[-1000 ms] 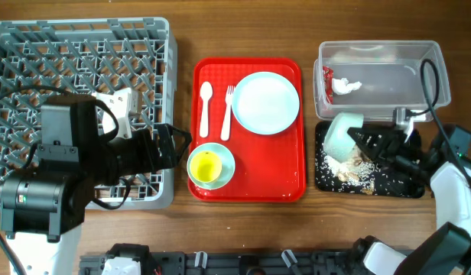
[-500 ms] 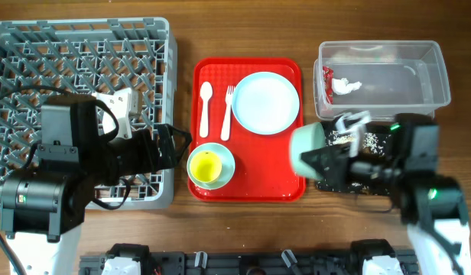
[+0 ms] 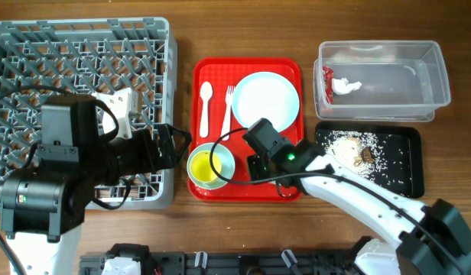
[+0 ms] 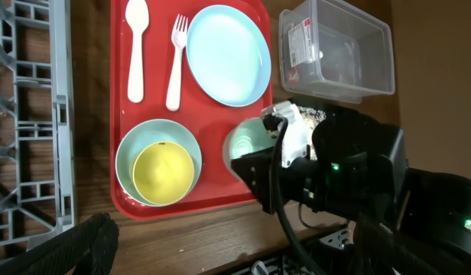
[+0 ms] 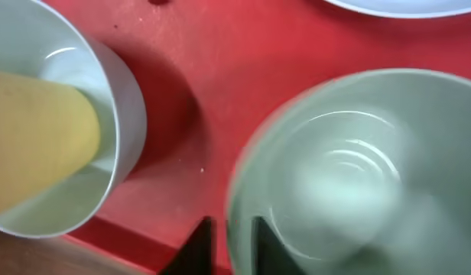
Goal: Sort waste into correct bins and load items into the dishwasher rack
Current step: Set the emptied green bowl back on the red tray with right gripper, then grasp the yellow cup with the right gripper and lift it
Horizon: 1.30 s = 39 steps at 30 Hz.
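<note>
Fingers of the right arm (image 5: 201, 233) stand slightly parted astride the rim of a pale blue-green round bowl (image 5: 350, 176), red showing between one finger and the rim, so they grip nothing. This bowl sits upright on the flat red serving tray (image 3: 209, 72), just beside a second pale blue-green bowl (image 4: 132, 141) holding the small yellow cup (image 4: 164, 169), with the pale blue round plate (image 3: 265, 101), white plastic spoon (image 3: 206, 107) and white plastic fork (image 3: 227, 114) behind. The left arm's fingers (image 4: 90, 243) are spread wide, holding nothing, at the right edge of the large grey lattice dishwasher rack (image 3: 82, 53)
</note>
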### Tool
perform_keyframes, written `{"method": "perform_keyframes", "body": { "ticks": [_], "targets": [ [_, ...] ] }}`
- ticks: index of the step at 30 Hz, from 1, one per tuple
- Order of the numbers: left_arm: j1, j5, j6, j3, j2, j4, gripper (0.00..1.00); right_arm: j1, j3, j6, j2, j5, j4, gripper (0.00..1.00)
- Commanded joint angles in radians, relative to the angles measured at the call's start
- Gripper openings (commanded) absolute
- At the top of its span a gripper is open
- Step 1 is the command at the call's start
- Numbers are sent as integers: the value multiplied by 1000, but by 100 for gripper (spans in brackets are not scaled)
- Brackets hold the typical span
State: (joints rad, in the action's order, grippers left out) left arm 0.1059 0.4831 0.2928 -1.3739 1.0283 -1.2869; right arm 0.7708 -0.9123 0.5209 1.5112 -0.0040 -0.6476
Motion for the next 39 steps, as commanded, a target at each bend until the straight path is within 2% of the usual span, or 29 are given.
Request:
{"method": "perform_keyframes", "body": {
  "ticks": [1, 7, 9, 10, 13, 18, 23, 24, 26, 28, 31, 35, 36, 39],
  "targets": [
    [3, 5, 0, -16, -2, 3, 100, 2, -9, 0, -33, 19, 20, 49],
    [3, 5, 0, -16, -2, 3, 100, 2, -37, -44, -245, -192, 49, 63],
    [3, 5, 0, -16, -2, 3, 100, 2, -37, 20, -290, -264, 78, 64],
    [3, 5, 0, -16, -2, 3, 100, 2, -37, 98, -307, -306, 108, 63],
    [3, 6, 6, -16, -2, 3, 100, 5, -37, 191, -251, -335, 142, 56],
    [3, 5, 41, -16, -2, 2, 100, 5, -37, 185, 9, -360, 238, 49],
    [3, 5, 40, -16, -2, -13, 100, 5, -37, 187, 138, -401, 328, 43],
    [3, 5, 40, -16, -2, -16, 100, 5, -37, 189, 151, -401, 332, 40],
    [3, 5, 40, -16, -1, -20, 100, 5, -37, 189, 176, -400, 326, 13],
    [3, 2, 37, -16, -1, -32, 100, 5, -38, 188, 168, -401, 326, 5],
    [3, -53, 37, -16, -1, -69, 100, -2, -54, 186, 105, -396, 316, 4],
    [3, -82, 37, -16, -1, -90, 100, -109, -117, 165, -100, -274, 126, 4],
    [3, -92, 37, -16, -1, -89, 100, -150, -126, 129, -153, -300, 111, 4],
    [0, -98, 87, -16, 6, -71, 100, -290, -136, -9, -299, -545, 143, 4]
  ]
}}
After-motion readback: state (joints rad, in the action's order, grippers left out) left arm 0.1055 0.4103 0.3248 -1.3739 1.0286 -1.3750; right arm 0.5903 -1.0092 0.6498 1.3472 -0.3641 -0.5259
